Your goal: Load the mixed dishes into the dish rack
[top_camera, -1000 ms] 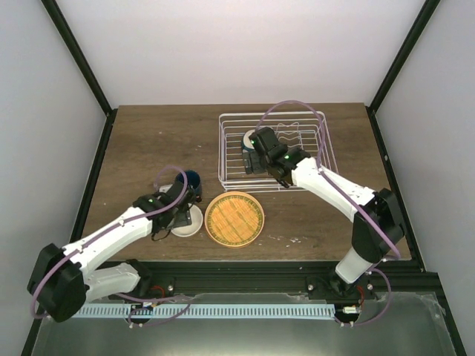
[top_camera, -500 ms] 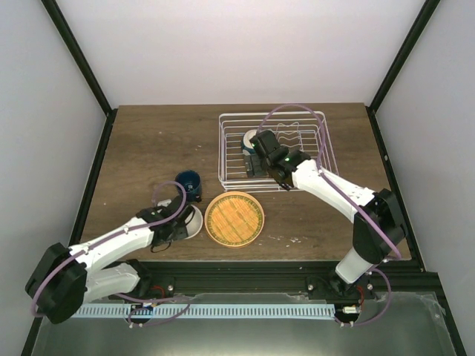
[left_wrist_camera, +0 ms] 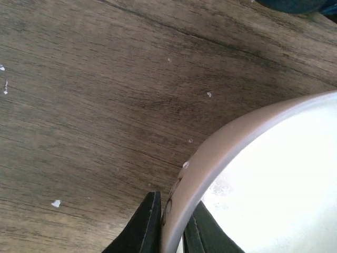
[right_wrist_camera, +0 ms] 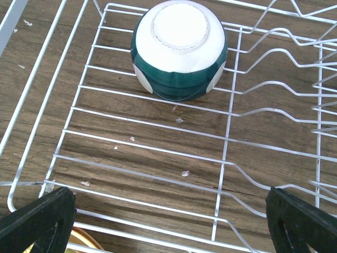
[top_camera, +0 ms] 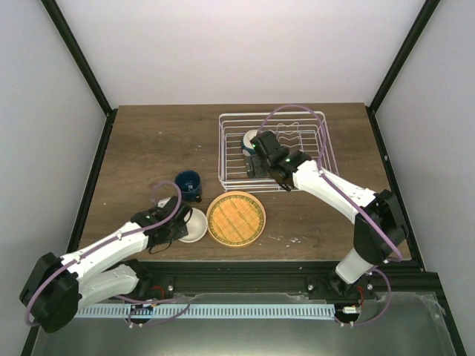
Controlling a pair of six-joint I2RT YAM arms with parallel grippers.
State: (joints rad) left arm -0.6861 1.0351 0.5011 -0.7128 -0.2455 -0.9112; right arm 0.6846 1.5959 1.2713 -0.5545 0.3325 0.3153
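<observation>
Currently, the left gripper [left_wrist_camera: 171, 227] is seen clamped on the rim of a cream-white bowl [left_wrist_camera: 274, 184], with one finger outside the wall and one inside. The bowl sits at the near-left part of the table [left_wrist_camera: 79, 105]; whether its foot is off the wood cannot be told. The bowl is judged rigid, glazed, fairly light and chippable. A rim pinch is taken as the only workable hold, since the curved wall is too wide and smooth for the jaws. On so narrow a bite, the bowl is expected to pivot or slip if it is swung quickly. A dark blue cup [top_camera: 188, 182] stands just beyond this gripper, apart from the bowl. An orange plate [top_camera: 235, 219] lies just to the gripper's right; whether it touches the bowl cannot be told. The dish rack [top_camera: 222, 152] stands well beyond and to the right, so the carry is expected to pass over the plate. The right gripper [right_wrist_camera: 168, 226] hangs above the rack with its jaws wide apart and nothing held. An inverted bowl [right_wrist_camera: 179, 50] rests on the wires ahead of its fingers. That arm and that bowl are noted as the obstacles to placing the next dish.
</observation>
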